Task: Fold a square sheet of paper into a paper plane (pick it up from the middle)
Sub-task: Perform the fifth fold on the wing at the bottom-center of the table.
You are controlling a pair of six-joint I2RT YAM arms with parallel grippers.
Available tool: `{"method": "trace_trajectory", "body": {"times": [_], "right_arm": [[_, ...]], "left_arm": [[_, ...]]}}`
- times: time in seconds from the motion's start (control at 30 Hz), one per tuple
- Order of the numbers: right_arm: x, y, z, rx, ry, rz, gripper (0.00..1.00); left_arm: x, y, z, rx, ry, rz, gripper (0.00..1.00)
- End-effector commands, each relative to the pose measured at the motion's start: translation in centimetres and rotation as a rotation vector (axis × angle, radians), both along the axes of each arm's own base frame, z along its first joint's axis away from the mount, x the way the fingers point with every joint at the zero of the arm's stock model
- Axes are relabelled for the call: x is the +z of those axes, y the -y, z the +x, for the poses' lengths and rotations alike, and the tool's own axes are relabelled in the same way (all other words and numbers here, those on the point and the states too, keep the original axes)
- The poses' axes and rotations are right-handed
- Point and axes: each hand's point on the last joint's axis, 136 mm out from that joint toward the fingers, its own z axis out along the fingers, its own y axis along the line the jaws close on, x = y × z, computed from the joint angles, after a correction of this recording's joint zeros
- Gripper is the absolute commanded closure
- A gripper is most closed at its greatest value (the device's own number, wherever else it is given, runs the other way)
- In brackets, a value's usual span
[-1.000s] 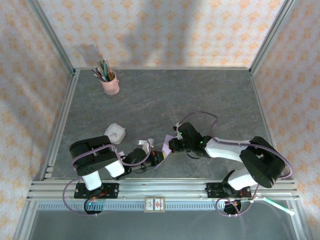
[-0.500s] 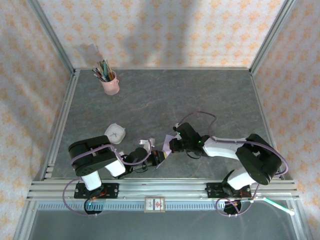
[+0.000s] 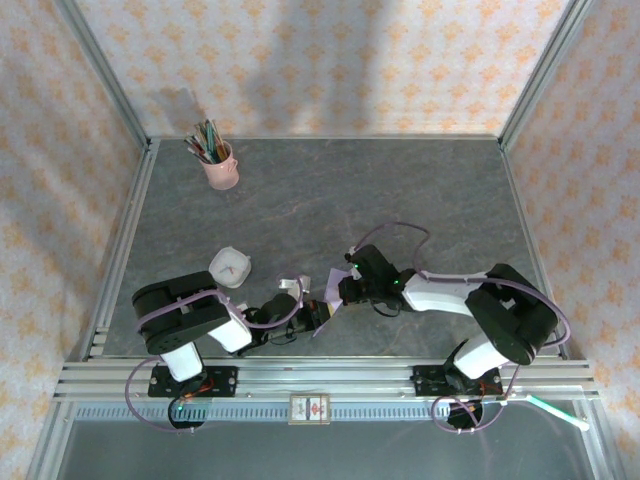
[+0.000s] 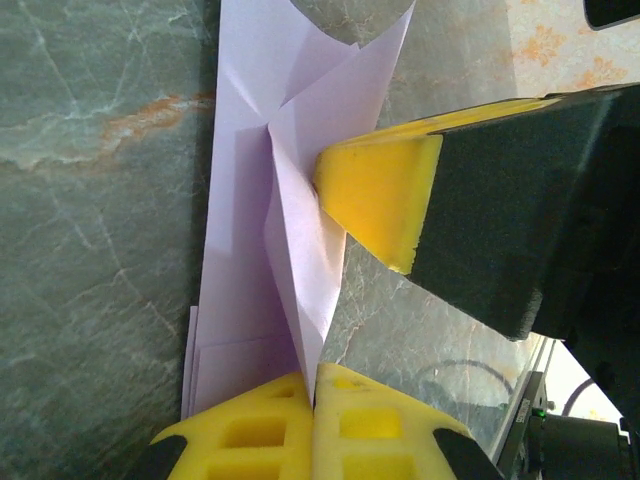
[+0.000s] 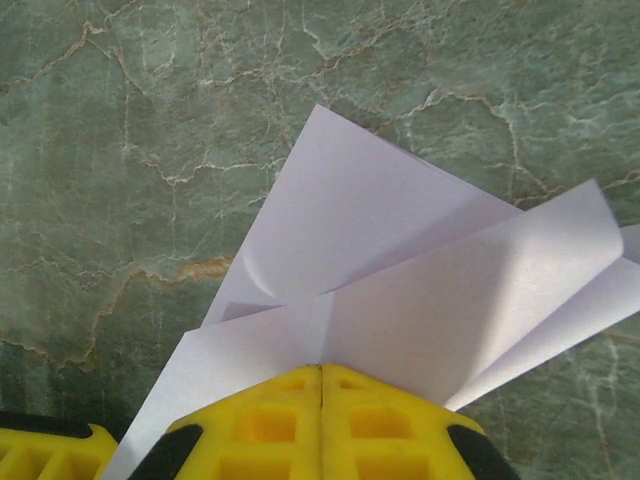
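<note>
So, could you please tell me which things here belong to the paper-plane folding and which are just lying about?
Part of the job:
- partly folded lavender paper
- left gripper, shut on the paper
- right gripper, shut on the paper

Just lying about:
- pink cup of pens
- small white dish
- white card on the front rail

The far half of the table (image 3: 400, 190) is open for passing. A pink cup of pens (image 3: 220, 166) stands at the far left corner, and a small white container (image 3: 230, 266) lies just beside the left arm. Near the front edge, the left claw (image 3: 318, 314) and the right claw (image 3: 336, 292) pinch the folded paper (image 4: 250, 200) close together, with little room between them.
</note>
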Motion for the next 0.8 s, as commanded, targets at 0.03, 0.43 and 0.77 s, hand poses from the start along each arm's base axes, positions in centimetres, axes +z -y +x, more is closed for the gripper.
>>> {"method": "trace_trajectory", "body": {"times": [0.03, 0.43, 0.77], "right_arm": [[-0.1, 0.3, 0.9, -0.011, 0.032, -0.043, 0.93], [-0.6, -0.1, 1.0, 0.007, 0.021, -0.054, 0.92], [-2.5, 1.3, -0.1, -0.004, -0.034, -0.117, 0.93]], "left_arm": [[-5.4, -3.3, -1.2, 0.033, -0.105, 0.217, 1.0], [-5.7, -3.4, -1.3, 0.032, -0.113, 0.226, 1.0], [-5.2, -3.3, -1.1, 0.027, -0.095, 0.23, 1.0]]}}
